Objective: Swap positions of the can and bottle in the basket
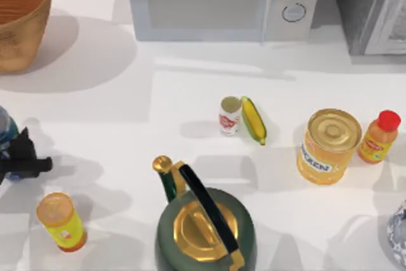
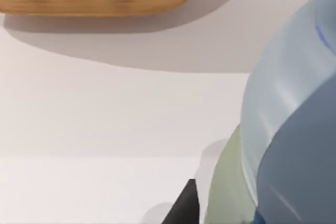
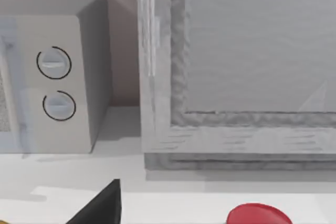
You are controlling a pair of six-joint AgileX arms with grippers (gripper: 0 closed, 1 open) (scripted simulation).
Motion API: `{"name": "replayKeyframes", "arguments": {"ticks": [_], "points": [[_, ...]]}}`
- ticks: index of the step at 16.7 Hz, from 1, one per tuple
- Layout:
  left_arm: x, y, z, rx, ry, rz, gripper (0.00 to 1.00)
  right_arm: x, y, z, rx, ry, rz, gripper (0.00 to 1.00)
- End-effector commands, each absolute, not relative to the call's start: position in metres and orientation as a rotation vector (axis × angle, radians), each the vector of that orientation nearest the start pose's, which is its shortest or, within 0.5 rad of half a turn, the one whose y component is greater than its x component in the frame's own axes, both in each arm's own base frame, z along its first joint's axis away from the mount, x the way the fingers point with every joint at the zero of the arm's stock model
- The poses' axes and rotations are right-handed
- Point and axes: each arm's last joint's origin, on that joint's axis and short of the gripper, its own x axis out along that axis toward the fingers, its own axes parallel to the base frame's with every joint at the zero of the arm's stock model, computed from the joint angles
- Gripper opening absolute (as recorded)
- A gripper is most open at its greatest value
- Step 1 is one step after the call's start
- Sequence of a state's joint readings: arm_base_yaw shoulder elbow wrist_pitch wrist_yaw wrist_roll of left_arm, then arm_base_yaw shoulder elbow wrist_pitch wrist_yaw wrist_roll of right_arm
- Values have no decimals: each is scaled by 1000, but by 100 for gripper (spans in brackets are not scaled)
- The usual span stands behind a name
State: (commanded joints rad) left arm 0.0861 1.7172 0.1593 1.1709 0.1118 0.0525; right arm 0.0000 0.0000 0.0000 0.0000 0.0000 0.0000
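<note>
Bottle (image 2: 294, 129) looming beside left claw (image 1: 19, 160), grip unclear, basket (image 1: 19, 23) beyond.

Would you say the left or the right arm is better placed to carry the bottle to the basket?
Left: the left gripper sits at the table's left edge against the bottle, and the basket stands on that side.

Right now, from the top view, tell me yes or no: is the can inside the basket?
No. The can stands on the table beside the banana, far from the basket.
</note>
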Motion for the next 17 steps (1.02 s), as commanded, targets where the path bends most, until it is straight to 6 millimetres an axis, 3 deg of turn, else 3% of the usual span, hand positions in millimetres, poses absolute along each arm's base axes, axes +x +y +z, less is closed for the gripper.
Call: {"name": "replayKeyframes", "arguments": {"ticks": [4,5,14,17], "points": [[217,16,79,1,384,-20,2,106,-1,160,0,0,0,100],[217,16,79,1,384,-20,0,106,-1,160,0,0,0,100],[217,15,79,2,386,-23,0,106,-1,160,0,0,0,100],[231,4,79,16,402,-90,0,106,-1,160,0,0,0,100]]}}
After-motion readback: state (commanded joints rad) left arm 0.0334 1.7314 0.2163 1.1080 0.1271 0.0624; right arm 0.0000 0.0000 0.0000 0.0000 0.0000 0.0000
